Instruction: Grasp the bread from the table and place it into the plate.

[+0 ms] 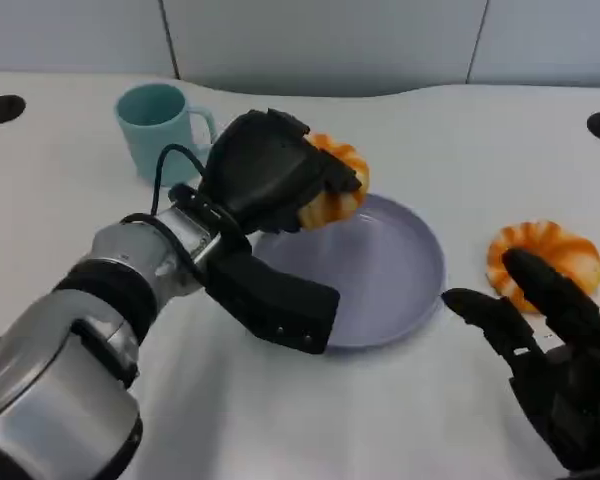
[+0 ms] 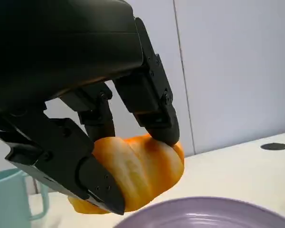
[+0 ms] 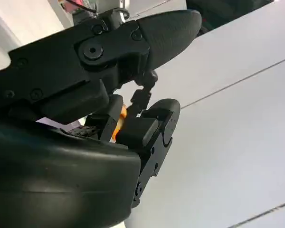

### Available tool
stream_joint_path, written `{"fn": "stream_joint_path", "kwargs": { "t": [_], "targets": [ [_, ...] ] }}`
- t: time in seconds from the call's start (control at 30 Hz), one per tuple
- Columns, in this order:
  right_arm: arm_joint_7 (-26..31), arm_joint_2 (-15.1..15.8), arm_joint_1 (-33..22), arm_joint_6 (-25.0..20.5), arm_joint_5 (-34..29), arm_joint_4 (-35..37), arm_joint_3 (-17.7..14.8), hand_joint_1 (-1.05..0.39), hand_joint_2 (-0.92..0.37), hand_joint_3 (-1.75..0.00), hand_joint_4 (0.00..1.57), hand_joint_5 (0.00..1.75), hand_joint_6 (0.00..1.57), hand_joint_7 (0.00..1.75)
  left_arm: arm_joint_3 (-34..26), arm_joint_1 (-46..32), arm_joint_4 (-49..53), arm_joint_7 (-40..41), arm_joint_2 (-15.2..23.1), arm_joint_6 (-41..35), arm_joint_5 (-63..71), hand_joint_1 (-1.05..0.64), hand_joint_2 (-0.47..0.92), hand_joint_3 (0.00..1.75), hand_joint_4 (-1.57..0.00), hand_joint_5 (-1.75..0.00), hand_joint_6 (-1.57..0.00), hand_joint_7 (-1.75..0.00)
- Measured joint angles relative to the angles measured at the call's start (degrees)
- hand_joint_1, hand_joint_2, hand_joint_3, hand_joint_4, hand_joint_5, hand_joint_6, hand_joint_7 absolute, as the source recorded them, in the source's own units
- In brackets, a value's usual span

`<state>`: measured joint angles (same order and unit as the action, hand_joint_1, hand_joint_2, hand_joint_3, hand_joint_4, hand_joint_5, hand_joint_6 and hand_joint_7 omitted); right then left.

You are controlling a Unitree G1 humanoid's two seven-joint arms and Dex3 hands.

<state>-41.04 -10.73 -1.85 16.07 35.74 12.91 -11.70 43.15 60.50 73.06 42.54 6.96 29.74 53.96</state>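
Left robot hand [image 1: 270, 175] grips bread [image 1: 332, 195]; right robot hand [image 1: 555, 355] spread, empty.

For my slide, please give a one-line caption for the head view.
Left hand holds bread over the plate; right hand is open beside a second bread.

left hand [image 1: 270, 175]: raised, fingers curled closed around a load | right hand [image 1: 555, 350]: raised, fingers spread apart

a white counter [image 1: 400, 140] carries a teal mug [image 1: 158, 128] at the far left, a lavender plate [image 1: 380, 270] in the middle, and an orange bread [image 1: 545, 258] lying to the plate's right. black round holes [image 1: 2, 108] mark its far corners.
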Motion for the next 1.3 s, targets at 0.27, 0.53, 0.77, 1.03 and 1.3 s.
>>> {"fn": "stream_joint_path", "kwargs": {
  "t": [0.27,0.53,0.77,1.03,1.3],
  "targets": [
    [-0.4,-0.6,0.0,1.1,0.8,0.3,-0.6,-0.58,-0.92,-0.09,0.44,0.77,0.76,0.00,0.9,-0.1,1.3,0.4,-2.5,0.7,0.0,-0.06,0.71,0.01,-1.17,-0.55,-1.25,0.00],
    [-0.3,-1.1,-0.5,1.4,0.9,0.2,-0.3,-0.58,-0.92,-0.10,0.44,0.79,0.77,0.00,-1.4,-3.1,1.6,-5.7,-3.4,3.9,-3.9,-0.26,0.77,0.01,-0.72,-0.24,-0.83,0.00],
    [0.2,-1.1,-0.9,2.4,0.6,0.2,0.7,-0.59,-0.92,-0.08,0.46,0.78,0.78,0.01,-4.8,-4.1,0.3,-18.4,-2.7,3.5,-8.1,-0.65,0.85,0.03,-0.35,-0.02,-0.41,0.00],
    [0.2,-1.1,-1.0,2.6,0.8,0.4,0.8,-0.58,-0.92,-0.09,0.44,0.78,0.77,0.01,-8.5,-4.2,-5.9,-25.8,1.5,3.7,-11.4,-0.75,0.88,0.01,-0.26,0.00,-0.36,-0.01],
    [0.8,-1.1,-0.4,2.6,0.9,1.3,0.8,-0.57,-0.92,-0.09,0.42,0.78,0.76,0.00,-10.4,-4.9,-13.9,-25.8,5.8,3.5,-11.5,-0.72,0.86,0.00,-0.26,-0.01,-0.39,-0.01]
  ]
}}
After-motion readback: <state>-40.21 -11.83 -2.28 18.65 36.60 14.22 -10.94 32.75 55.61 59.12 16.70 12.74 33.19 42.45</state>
